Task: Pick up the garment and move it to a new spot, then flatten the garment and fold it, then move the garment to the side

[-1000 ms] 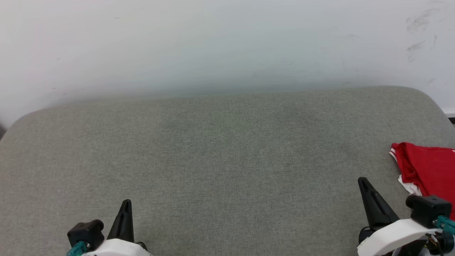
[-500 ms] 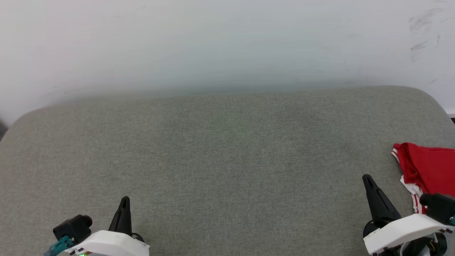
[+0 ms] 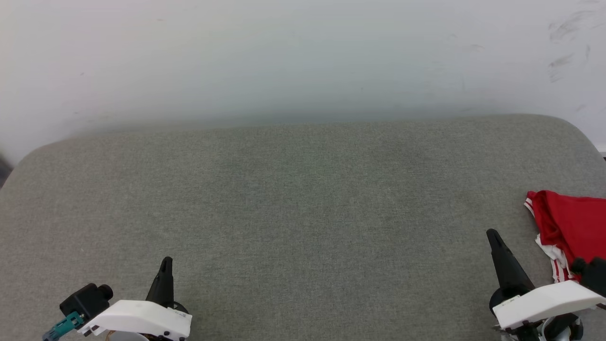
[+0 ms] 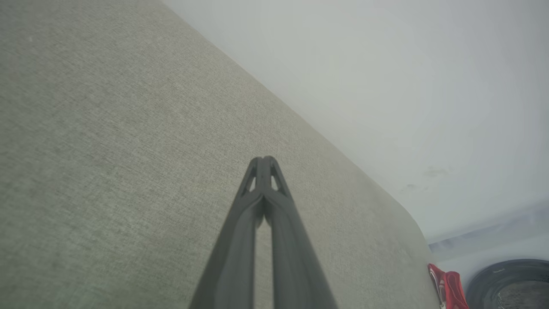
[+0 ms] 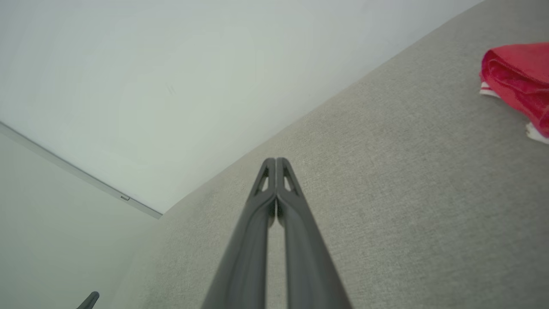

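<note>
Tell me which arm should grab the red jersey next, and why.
Right. The red jersey lies at the right edge of the grey cushion, close beside the right pincer, while the left pincer sits far across it. Both pincers are shut, so the right must open first.

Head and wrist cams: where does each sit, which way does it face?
Head view: on the head, looking forward and down at the grey cushion and white wall; left claw lower left, right claw lower right.
Left wrist view: on the left wrist, looking along its shut claw across the cushion toward the wall.
Right wrist view: same, along the right claw.
Shared: all three catch the red garment at the cushion's right end.
</note>
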`<state>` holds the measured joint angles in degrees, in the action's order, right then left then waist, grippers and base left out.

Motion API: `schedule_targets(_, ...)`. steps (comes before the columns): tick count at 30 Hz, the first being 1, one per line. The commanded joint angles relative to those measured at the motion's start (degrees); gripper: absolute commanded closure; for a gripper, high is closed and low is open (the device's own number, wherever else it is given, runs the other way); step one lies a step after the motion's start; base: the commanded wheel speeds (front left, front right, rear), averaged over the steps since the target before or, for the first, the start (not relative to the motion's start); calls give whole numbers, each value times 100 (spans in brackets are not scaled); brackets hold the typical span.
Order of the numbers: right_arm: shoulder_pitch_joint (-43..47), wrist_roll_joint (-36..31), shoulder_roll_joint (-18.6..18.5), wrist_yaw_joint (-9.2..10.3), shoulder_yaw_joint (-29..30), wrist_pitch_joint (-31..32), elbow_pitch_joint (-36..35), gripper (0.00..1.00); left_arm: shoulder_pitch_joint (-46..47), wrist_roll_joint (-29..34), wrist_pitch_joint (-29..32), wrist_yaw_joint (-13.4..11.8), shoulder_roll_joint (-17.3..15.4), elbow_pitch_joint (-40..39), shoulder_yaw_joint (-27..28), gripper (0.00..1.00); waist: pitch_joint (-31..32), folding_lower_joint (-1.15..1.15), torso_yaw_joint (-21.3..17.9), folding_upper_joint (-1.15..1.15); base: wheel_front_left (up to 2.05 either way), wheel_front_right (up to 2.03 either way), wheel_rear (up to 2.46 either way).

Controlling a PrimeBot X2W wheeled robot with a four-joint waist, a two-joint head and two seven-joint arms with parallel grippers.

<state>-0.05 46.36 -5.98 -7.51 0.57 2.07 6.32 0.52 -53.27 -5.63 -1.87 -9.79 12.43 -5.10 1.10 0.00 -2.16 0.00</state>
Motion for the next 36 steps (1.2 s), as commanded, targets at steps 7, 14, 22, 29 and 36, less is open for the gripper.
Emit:
schedule_targets(7,-224,627,35,1,85,47,49,100,213,-521,153,148,72,-36,183,100,-11,0,18,0,0,0,0)
schedule_targets(14,-274,1107,62,1,141,88,136,100,263,-925,280,246,147,-15,303,100,-21,0,35,0,0,0,0)
schedule_targets(22,-323,1614,94,1,200,133,225,100,312,-1356,412,350,226,10,425,100,-33,0,55,0,0,0,0)
schedule_targets(29,-378,2032,121,2,247,173,300,100,354,-1708,524,431,285,31,528,100,-43,0,72,0,0,0,0)
schedule_targets(36,-418,2421,146,2,296,206,371,100,402,-2037,629,508,350,50,625,100,-53,0,90,0,0,0,0)
